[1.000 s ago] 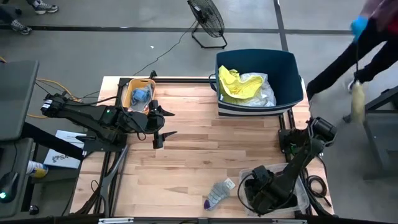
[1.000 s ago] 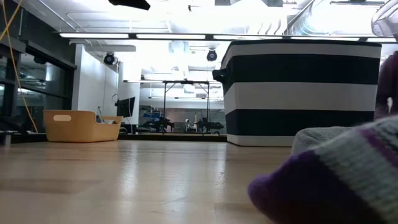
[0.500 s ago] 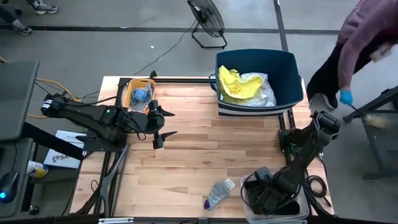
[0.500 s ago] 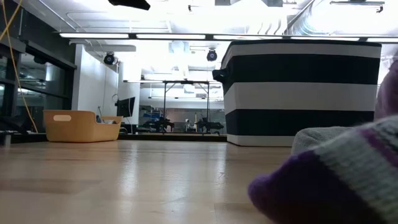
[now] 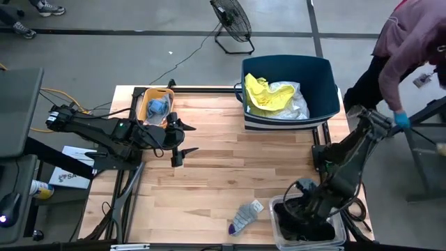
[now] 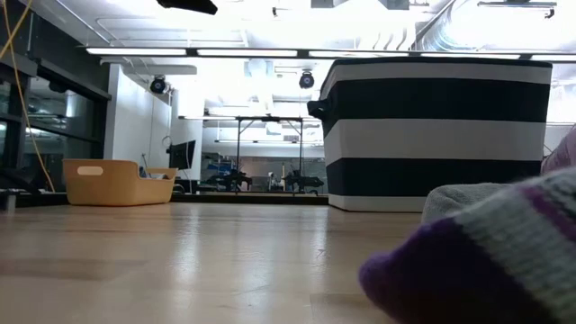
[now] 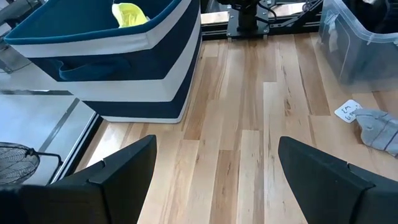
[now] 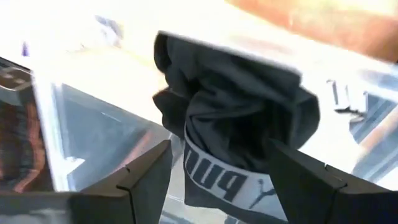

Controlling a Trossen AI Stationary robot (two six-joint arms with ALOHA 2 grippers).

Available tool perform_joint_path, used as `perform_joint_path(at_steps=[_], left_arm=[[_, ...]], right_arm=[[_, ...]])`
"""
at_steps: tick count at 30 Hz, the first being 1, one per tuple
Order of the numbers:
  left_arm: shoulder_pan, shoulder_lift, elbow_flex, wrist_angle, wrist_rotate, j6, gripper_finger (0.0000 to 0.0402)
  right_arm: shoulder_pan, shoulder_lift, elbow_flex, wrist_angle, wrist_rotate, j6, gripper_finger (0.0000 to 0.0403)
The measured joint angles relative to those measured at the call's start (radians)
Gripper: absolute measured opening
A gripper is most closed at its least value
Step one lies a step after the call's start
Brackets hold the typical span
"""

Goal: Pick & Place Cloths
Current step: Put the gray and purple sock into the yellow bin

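Black garment (image 8: 239,134) with white waistband sits in clear bin (image 5: 279,233) at table's 5 o'clock. My right gripper (image 8: 221,180) spread around it, not pinching. Grey sock (image 5: 244,217) just beside bin, 9 o'clock side. My left gripper (image 5: 182,139) spread, empty, waits at table's 10 o'clock.

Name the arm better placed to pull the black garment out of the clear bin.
Right: its claw is already above the clear bin, fingers open around the black garment. The left claw waits across the table.
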Motion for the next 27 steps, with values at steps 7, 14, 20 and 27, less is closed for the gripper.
perform_joint_path(at_steps=[7, 14, 20, 27], left_arm=[[0.0, 0.013, 0.0, -0.001, 0.053, 0.0, 0.0328], [0.0, 0.08, 0.0, 0.023, 0.095, -0.017, 0.0328], [0.0, 0.193, 0.0, 0.06, 0.195, 0.0, 0.0328], [0.001, 0.34, 0.0, 0.178, 0.42, 0.082, 0.0328]], right_arm=[[0.0, -0.114, 0.0, -0.109, 0.159, -0.048, 0.0247], [-0.012, -0.156, 0.0, -0.201, 0.331, -0.139, 0.0246], [-0.05, -0.156, 0.0, -0.229, 0.438, -0.252, 0.0246], [-0.1, -0.156, 0.0, -0.228, 0.548, -0.398, 0.0246]])
